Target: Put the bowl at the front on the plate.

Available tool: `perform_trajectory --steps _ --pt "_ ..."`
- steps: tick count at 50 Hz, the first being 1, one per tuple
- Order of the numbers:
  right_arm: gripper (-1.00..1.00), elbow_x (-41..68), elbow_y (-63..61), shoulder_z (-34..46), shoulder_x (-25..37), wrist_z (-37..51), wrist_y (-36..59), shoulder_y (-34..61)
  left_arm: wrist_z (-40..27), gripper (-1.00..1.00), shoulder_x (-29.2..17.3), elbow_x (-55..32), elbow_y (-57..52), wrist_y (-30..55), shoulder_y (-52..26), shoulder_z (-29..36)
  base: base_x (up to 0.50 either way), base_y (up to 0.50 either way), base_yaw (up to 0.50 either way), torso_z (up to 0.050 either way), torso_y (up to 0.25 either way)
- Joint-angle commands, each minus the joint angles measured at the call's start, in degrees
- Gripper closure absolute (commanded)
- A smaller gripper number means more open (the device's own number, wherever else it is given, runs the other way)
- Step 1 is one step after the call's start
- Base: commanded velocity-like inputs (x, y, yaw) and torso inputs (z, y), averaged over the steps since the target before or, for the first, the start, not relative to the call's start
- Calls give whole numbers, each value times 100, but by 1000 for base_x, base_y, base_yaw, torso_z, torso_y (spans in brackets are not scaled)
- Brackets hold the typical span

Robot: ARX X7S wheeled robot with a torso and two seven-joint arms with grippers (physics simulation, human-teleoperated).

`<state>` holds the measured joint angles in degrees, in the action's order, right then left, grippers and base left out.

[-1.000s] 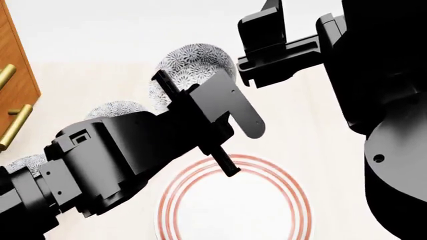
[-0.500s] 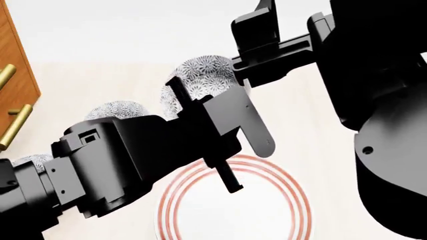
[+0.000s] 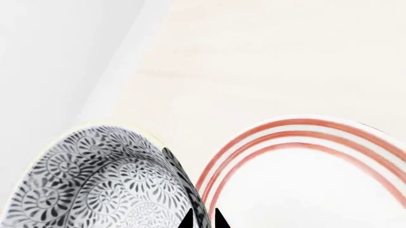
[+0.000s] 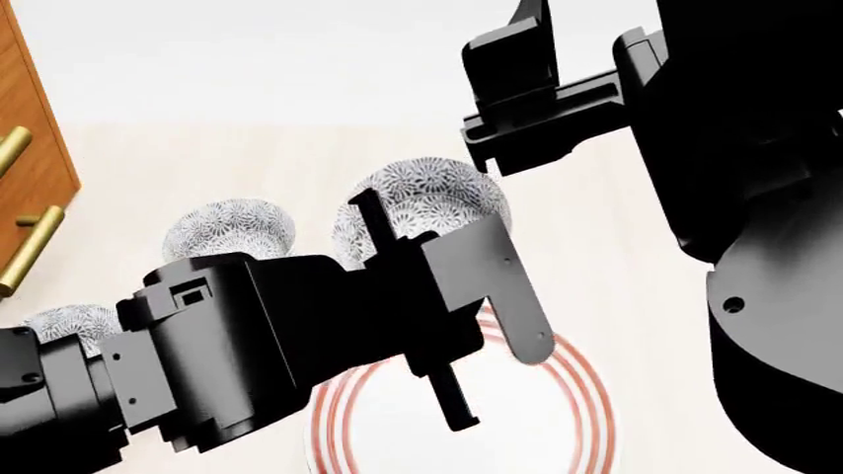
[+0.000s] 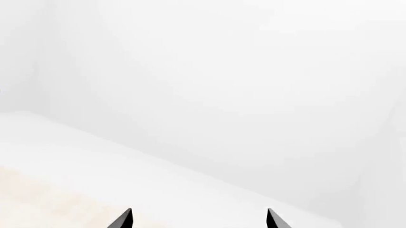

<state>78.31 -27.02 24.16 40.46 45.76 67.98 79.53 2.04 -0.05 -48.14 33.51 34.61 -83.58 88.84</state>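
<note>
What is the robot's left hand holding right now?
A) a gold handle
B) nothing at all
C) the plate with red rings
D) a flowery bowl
D: the left gripper pinches the rim of the flowery bowl, with the plate lying free beside it.

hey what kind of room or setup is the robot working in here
Probably a simulated kitchen or dining spot. Patterned bowls sit on a pale wooden tabletop beside a red-ringed plate, and a wooden cabinet with brass handles stands at the left edge of the head view.
</note>
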Motion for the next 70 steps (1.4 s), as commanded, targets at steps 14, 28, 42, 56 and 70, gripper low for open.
perform_trajectory --steps 14,28,42,56,70 --pt "-100 -13 -34 25 88 -11 -74 -93 280 100 5 -266 -330 404 50 -45 0 0 0 0 1" --pt "-100 1 -23 49 99 -1 -99 -111 348 100 5 -259 -442 402 167 -19 0 0 0 0 1" --pt "-100 29 -22 69 129 27 -104 -117 388 100 5 -322 -489 366 271 -24 0 0 0 0 0" --pt "-100 34 -52 59 176 22 -163 -155 465 100 5 -189 -493 302 414 -26 0 0 0 0 1" --pt "-100 116 -183 -42 326 87 -267 -328 440 100 5 -107 -622 371 550 -25 0 0 0 0 0"
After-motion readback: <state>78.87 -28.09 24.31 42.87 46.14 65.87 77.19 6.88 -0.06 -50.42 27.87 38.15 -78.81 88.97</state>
